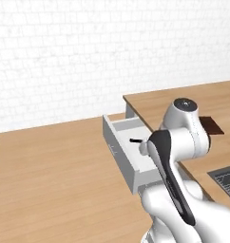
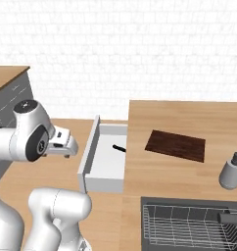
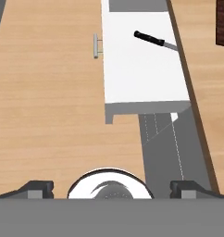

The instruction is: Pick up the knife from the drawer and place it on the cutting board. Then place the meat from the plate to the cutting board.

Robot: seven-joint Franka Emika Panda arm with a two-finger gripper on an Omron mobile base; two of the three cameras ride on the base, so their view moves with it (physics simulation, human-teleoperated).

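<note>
The knife lies inside the drawer, which is pulled out from under the worktop. In the hand view its black handle points toward the middle of the drawer floor, and its thin blade reaches toward the worktop edge, so it rests at the inner side of the drawer, far from the front panel. In the right base view it shows as a short dark stroke close to the worktop side.

The tool has its fingers spread wide and holds nothing. It hangs well apart from the knife, over the wooden floor in front of the drawer, and the camera on the hand looks along the floor toward the drawer.

The cutting board lies flat on the worktop, near the drawer, and nothing is on it. I cannot find the meat or the plate in these pictures.

In my judgement the step in hand is the first 1: the approach to the knife, with no grasp yet. The next move calls for bringing the tool forward over the open drawer, then turning it so that the 2 fingers stand across the handle, and lowering it between the drawer walls. The handle is slim and lies flat on the drawer floor, so the fingers probably must go down almost to the floor before they close.
</note>
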